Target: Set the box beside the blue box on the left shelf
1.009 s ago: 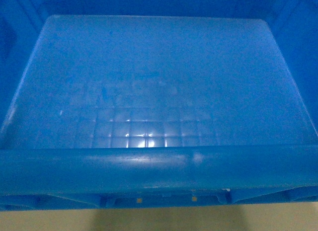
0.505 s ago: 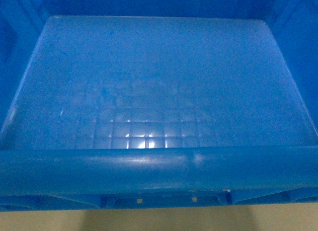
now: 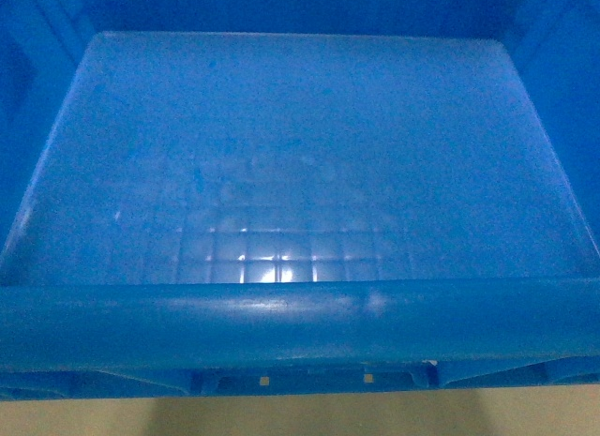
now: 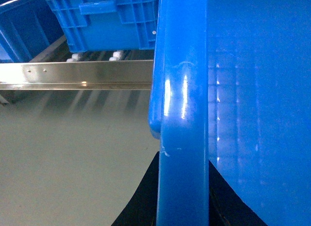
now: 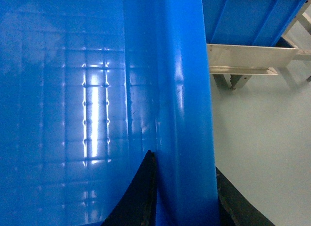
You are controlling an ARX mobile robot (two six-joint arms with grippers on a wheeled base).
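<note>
The box [image 3: 300, 173] fills nearly the whole head view: its pale floor with a faint grid, its near rim running across the bottom, and a strip of beige floor [image 3: 300, 415] below that. Nothing lies inside it.

In the left wrist view the box's rim [image 4: 182, 114] runs up the middle. The left tool [image 4: 182, 197] shows only as dark fingers [image 4: 141, 201] at the bottom, one on each side of the rim, pinching it. Beyond the rim a steel rail [image 4: 77, 74] crosses the view. Behind it stand white rollers [image 4: 77, 56] of the left shelf, and on them sits another blue box [image 4: 107, 19] with ribbed walls. A further blue wall [image 4: 22, 26] stands at the far left. The held box hangs in front of the rail, over the grey floor, not on the shelf.

In the right wrist view the opposite rim [image 5: 187, 109] runs up the frame. The right tool [image 5: 187, 197] is again seen as dark fingers [image 5: 138, 192] on either side of the rim, clamped on it. To the upper right a steel rail [image 5: 248, 58] with a bracket under it carries another blue crate wall [image 5: 252, 14]. Pale floor lies below it.
</note>
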